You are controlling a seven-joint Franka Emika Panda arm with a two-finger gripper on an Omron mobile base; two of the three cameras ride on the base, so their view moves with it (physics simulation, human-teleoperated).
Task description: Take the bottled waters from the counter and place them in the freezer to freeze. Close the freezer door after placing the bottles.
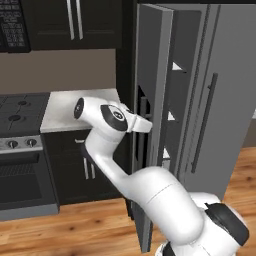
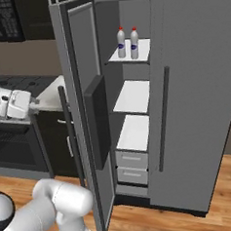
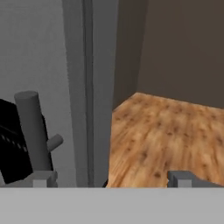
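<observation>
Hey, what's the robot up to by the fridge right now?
Both water bottles already stand on the top shelf of the freezer, whose door hangs open. The white arm reaches around the door's outer side, and its open claw sits empty beside the door handle. Shutting the door looks like the step left.

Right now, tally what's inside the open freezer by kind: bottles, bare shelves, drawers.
Bottled waters: 2, upright on the top shelf
Bare white shelves: 2
Drawers: 2, at the bottom
Total: 6
</observation>
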